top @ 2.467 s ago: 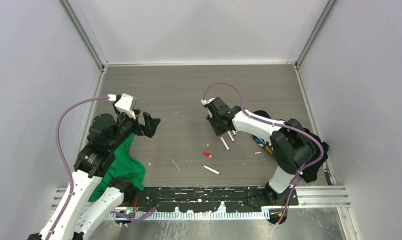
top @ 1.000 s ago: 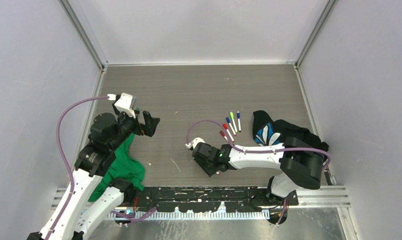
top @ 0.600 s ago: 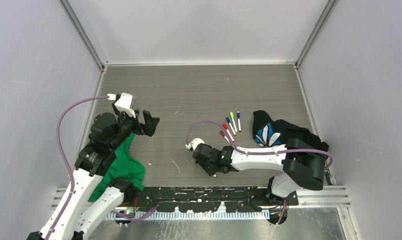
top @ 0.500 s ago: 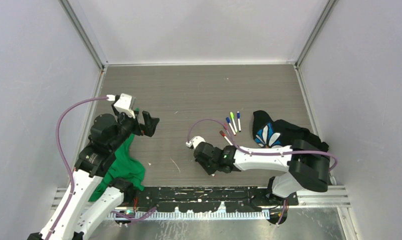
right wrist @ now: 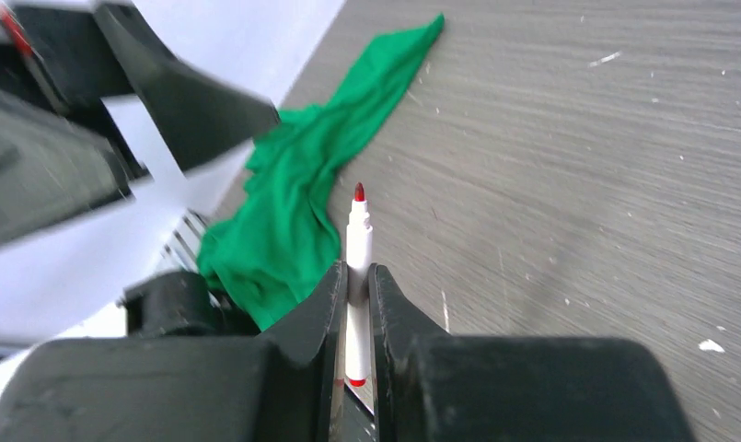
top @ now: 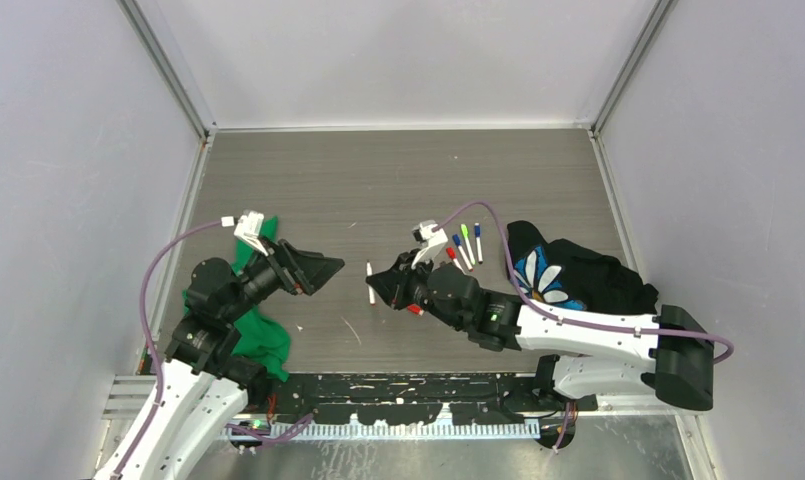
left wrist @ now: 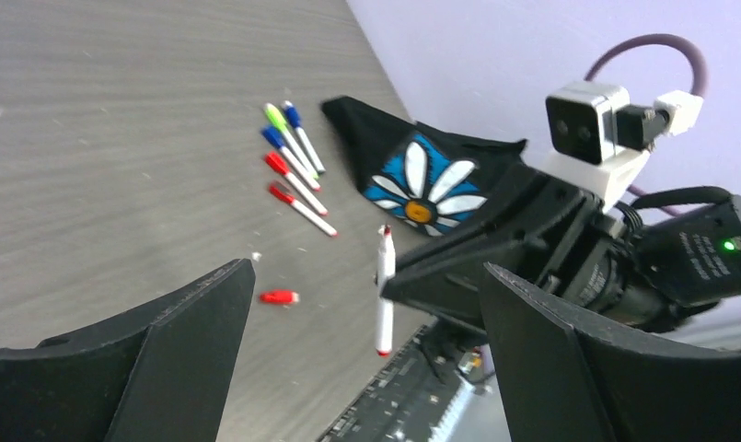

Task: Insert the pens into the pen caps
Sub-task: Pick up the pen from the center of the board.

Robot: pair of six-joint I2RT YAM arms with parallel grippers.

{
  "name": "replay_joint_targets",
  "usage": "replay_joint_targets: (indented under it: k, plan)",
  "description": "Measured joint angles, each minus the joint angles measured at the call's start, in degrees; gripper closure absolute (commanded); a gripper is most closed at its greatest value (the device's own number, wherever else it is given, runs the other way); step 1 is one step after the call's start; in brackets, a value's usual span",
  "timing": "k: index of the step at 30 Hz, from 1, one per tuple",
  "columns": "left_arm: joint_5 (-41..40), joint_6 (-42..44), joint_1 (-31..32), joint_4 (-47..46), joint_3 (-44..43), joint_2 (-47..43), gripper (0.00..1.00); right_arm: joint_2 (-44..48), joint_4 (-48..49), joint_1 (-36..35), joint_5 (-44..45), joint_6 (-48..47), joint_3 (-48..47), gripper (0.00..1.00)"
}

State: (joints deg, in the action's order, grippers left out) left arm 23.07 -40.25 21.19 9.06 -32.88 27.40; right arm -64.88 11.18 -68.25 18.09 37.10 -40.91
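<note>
Where pens (top: 462,250) lie — black cloth (top: 590,276) sits near.

Pens, all told: six slim white barrels, by my count
Capped, red: two red-capped pens (left wrist: 295,184) (left wrist: 303,210)
Capped, blue: two blue-capped pens (left wrist: 294,117) (left wrist: 274,139)
Capped, lime green: one green-capped pen (left wrist: 276,118)
Capped, sum: five
Uncapped: one uncapped pen (left wrist: 384,295), its tip red
Caps off any pen: one loose red cap (left wrist: 279,296)
Caps, all told: six; three red, two blue, one lime green
Cloths: two; one green cloth (top: 261,338), one black cloth (top: 588,275) with one daisy print showing
Robot arms: two; one left arm (top: 218,290), one right arm (top: 578,335)
Wrist cameras: two; one left wrist camera (top: 250,224), one right wrist camera (top: 430,236)
</note>
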Motion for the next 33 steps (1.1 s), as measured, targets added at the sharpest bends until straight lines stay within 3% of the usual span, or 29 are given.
replay_joint_targets:
  k: [9, 14, 20, 26, 31, 33]
  plan:
    - [8.0, -12.0, 1.3, -7.6, 5.2, 2.2, 0.12, -1.2, 12.0, 0.1, 5.0, 5.7, 1.4, 0.99]
    - [9.6, -13.3, 4.5, -10.2, 5.1, 5.6, 0.43, -1.2, 14.9, 0.1, 5.6, 7.0, 1.3, 0.99]
    - [9.6, -13.0, 9.4, -12.0, 4.9, 11.3, 0.48, -1.2, 16.8, 0.1, 4.8, 7.1, 1.3, 0.99]
    - [7.7, -12.7, 10.7, -12.5, 4.9, 11.1, 0.64, -1.2, 17.1, 0.1, 3.5, 7.0, 1.3, 0.99]
    - [7.1, -12.6, 10.8, -13.3, 4.9, 11.1, 0.71, -1.9, 17.5, 0.2, 2.8, 7.5, 1.3, 0.99]
    - [6.9, -12.4, 10.8, -13.4, 4.9, 11.3, 0.81, -2.4, 17.7, 0.2, 2.2, 7.9, 1.3, 0.99]
